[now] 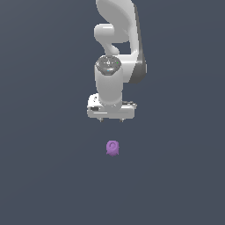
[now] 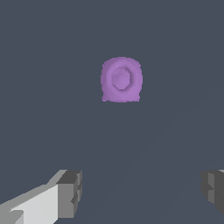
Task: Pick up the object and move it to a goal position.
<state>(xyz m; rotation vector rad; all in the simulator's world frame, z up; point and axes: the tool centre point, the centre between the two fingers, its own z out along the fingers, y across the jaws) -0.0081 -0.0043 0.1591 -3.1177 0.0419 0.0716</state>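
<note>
The object [image 1: 113, 148] is a small purple rounded lump with a ring-like top, lying on the dark grey floor. In the wrist view the object [image 2: 121, 79] shows its ring face, apart from both fingers. My white gripper [image 1: 111, 119] hangs above and behind it, pointing down, with its two short fingertips wide apart. In the wrist view the gripper [image 2: 142, 192] is open and holds nothing. The object is far narrower than the gap between the grey pads [image 2: 71, 193].
The white arm [image 1: 116, 52] rises from the gripper toward the back of the exterior view. A plain dark grey surface [image 1: 52, 176] lies all around the object.
</note>
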